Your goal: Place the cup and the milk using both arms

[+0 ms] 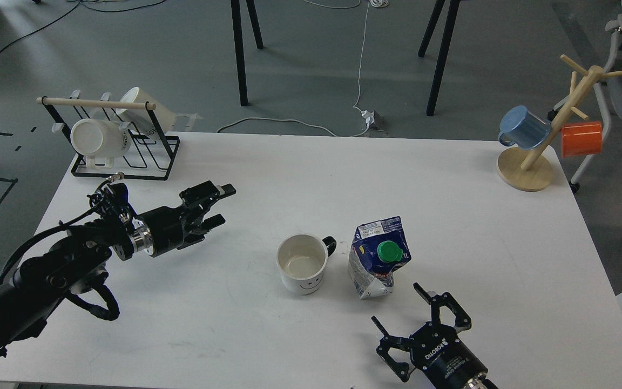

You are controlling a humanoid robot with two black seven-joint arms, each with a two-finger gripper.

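Note:
A white cup with a smiley face and dark handle stands upright and empty on the white table. Right beside it stands a dented blue milk carton with a green cap. My right gripper is open and empty, a little in front of the carton and clear of it. My left gripper is open and empty, hovering left of the cup, well apart from it.
A black wire rack with two white mugs sits at the back left corner. A wooden mug tree holds a blue mug and an orange mug at the back right.

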